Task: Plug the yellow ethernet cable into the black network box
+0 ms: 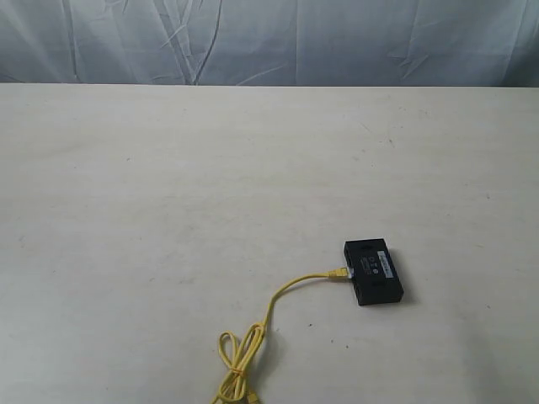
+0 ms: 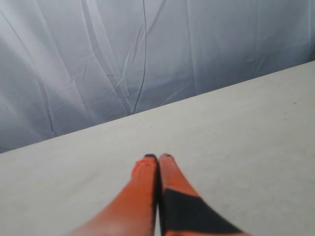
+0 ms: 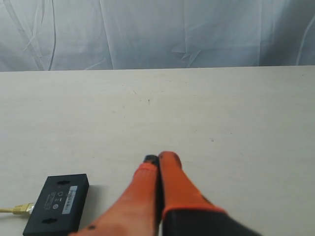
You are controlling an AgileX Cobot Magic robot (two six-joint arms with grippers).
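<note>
The black network box (image 1: 373, 272) lies flat on the table, right of centre and near the front, with a white label strip on top. The yellow ethernet cable (image 1: 286, 290) runs from a loose loop at the front edge up to the box, and its plug (image 1: 338, 273) meets the box's left side. In the right wrist view the box (image 3: 57, 204) and the plug (image 3: 22, 209) sit beside my right gripper (image 3: 159, 158), which is shut and empty, clear of the box. My left gripper (image 2: 158, 157) is shut on nothing over bare table. Neither gripper shows in the exterior view.
The pale table (image 1: 168, 210) stretches wide, backed by a wrinkled grey-blue cloth (image 1: 269, 42) along its far edge. The cable's loose loop (image 1: 240, 366) lies at the table's front edge with its other plug end (image 1: 251, 396).
</note>
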